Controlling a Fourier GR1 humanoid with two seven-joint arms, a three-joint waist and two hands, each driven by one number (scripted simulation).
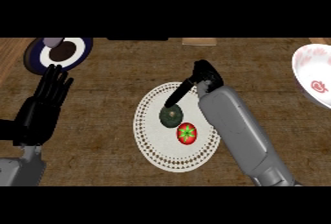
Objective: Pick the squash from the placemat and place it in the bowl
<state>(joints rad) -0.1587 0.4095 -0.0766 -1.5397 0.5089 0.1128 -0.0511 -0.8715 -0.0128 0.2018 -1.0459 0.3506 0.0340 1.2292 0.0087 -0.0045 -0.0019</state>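
A dark green squash [170, 117] lies on the round white lace placemat [153, 144] at the counter's middle. Beside it on the mat sits a red tomato with a green star-shaped top [186, 133]. My right hand [205, 75] hangs over the mat's far edge, fingers stretched down-left, their tips reaching the squash's far side without curling round it. The white bowl with red flower marks [313, 78] stands at the right edge, partly cut off. My left hand [48, 94] rests open at the left, fingers up.
A dark blue and white plate [76, 57] with a brown centre and a pale round object on its rim sits at the far left. A pale block [199, 42] lies at the counter's back edge.
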